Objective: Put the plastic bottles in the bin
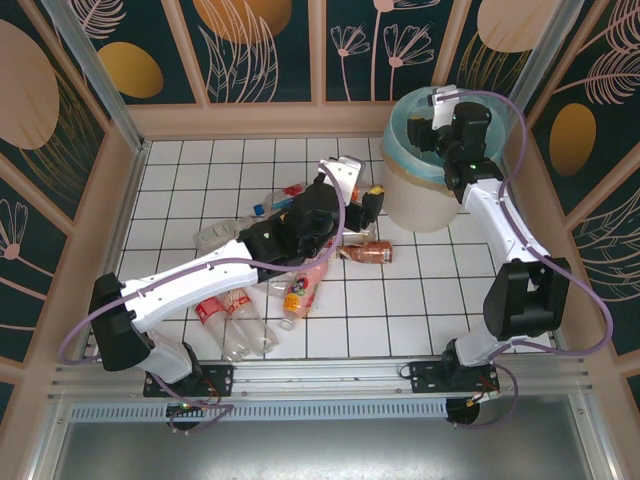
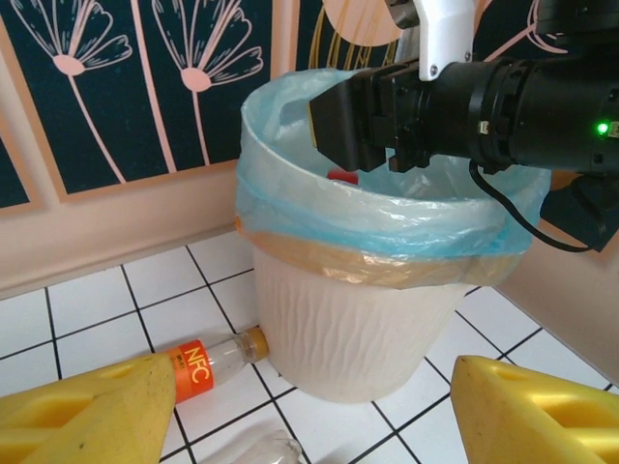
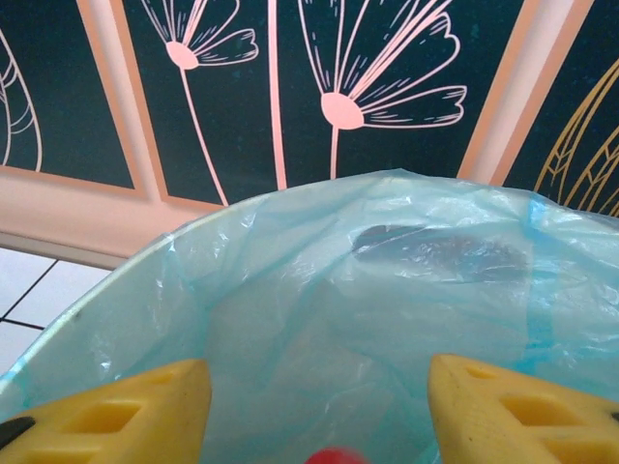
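Currently, the right tool [image 3: 319,387] is hanging directly above the bin [image 2: 348,338]. Its yellow fingers [image 3: 116,416] are standing spread, with nothing clamped between them. A red cap [image 3: 334,454] is showing just below the gap, inside the blue bag [image 3: 387,290]. I am reading this as a bottle going into the bin, though the rest of it is hidden. Holding over the mouth makes sense: anything let go here is landing inside the liner.

The left tool [image 2: 315,387] is hovering high above the counter, its fingers likewise spread and gripping nothing. It is facing an orange-labelled bottle [image 2: 208,362], which is lying on its side with its cap end against or just beside the bin wall. That is probably the next pick-up.

The other plastic bottles [image 1: 240,325] are lying scattered on the counter [image 1: 400,310], mostly under and beside the left arm. A brown bottle [image 1: 368,252] is lying nearer the bin.

The counter is presenting flat white square tiles with dark joints. Dark teal panels [image 1: 250,50] with pale flowers and gold ovals, framed in peach wood, are enclosing it. A metal rail [image 1: 320,378] is carrying both arm bases at the near edge.
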Robot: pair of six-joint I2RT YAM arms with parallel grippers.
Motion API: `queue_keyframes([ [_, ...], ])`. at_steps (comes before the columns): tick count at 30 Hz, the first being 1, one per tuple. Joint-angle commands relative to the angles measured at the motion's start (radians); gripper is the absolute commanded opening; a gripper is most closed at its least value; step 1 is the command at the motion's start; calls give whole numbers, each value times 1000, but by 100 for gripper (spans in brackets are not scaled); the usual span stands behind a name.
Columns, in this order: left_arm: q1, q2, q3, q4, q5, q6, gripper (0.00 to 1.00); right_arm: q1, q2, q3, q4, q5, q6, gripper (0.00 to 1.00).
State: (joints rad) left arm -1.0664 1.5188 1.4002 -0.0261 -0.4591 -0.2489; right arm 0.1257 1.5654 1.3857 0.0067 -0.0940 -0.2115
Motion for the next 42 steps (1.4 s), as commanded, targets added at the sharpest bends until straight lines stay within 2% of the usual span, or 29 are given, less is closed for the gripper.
queue_keyframes([
  [1, 0, -34, -9, 26, -48, 0, 76, -4, -34, 34, 6, -24, 12, 62],
  [14, 6, -81, -37, 11, -98, -3, 75, 1, -128, 87, -16, -114, 119, 63],
  [19, 7, -149, -89, -42, -144, -49, 75, 51, -212, 110, -48, -107, 187, 63],
  [26, 7, -352, -251, -218, -264, -253, 73, 312, -294, 103, -101, -15, 177, 63],
  [30, 8, -503, -365, -353, -357, -390, 72, 425, -250, 106, -162, -55, 231, 62],
  [34, 11, -646, -421, -560, -423, -572, 69, 592, -146, 141, -240, -73, 222, 62],
  [39, 69, -721, -465, -775, -372, -748, 66, 760, 64, 245, -361, -99, 256, 58],
  [42, 111, -713, -470, -835, -316, -775, 67, 822, 181, 307, -420, -116, 332, 53],
])
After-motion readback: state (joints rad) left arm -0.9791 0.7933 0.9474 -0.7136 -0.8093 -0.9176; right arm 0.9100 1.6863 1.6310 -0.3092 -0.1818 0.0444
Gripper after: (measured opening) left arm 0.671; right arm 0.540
